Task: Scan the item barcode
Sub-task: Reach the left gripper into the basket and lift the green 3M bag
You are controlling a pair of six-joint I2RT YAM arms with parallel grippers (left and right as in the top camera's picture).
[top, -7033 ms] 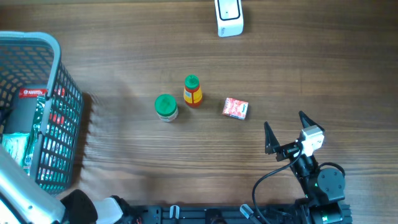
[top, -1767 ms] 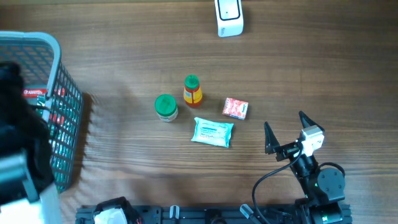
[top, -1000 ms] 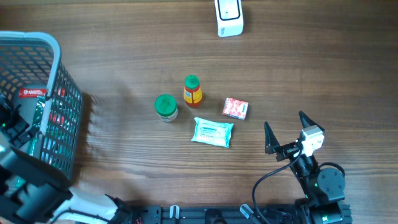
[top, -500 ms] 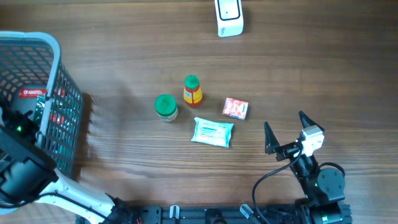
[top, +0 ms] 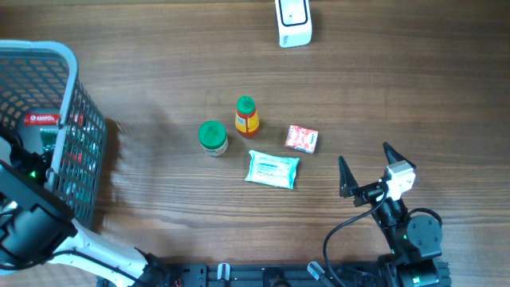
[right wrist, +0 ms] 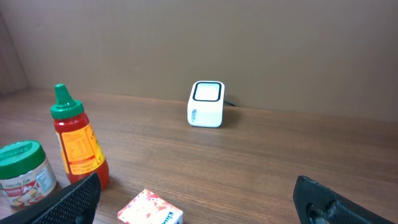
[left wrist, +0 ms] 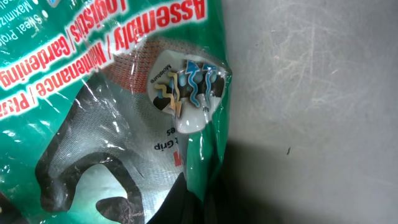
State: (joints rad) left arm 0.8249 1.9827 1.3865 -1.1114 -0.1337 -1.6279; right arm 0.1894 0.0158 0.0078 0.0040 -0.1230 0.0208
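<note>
The green plastic glove packet (left wrist: 112, 93) is lying in the grey mesh basket (top: 76, 64) at the left edge of the desk (top: 167, 215), pressing close against the clenched left jaws; whether they are pinching it is unclear. The left arm (top: 36, 227) is reaching down into the basket. The right jaws are gaping near the desk's near right corner.

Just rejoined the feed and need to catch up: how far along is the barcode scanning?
Not done yet: four items lie out on the table: jar, sauce bottle, red box, wipes pack. Whether they were scanned is not visible. In hand: the left gripper is shut, down in the basket, close against a green glove pack. Left: bring it to the scanner. The right gripper sits open.
</note>
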